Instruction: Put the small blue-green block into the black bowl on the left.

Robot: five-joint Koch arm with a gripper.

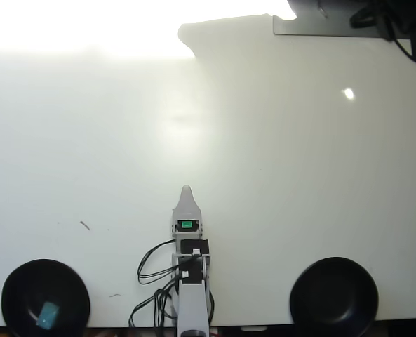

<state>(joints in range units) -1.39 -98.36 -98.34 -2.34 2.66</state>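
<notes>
white tabletop [299,175] fills nearly the whole overhead view, washed out by glare along the top edge, with a dark slab of equipment in the top right corner. two look-alike bowls sit along the bottom edge, well apart, with my arm rising between them. the black bowl [11,295] at the lower left holds the small blue-green block [48,314], lying flat on the bowl's floor toward its lower side, so by my judgement the job is done. the other bowl [334,298] at the lower right looks empty.

my fingers [186,191] point up the view over bare tabletop, well apart from both bowls, carrying nothing that i can see. from above they stack into one pale pointed tip, so i cannot tell whether they are parted or closed. wires [151,263] loop out beside my wrist. i read this centred pose as a rest position, clear of both bowls, with no further move needed.
</notes>
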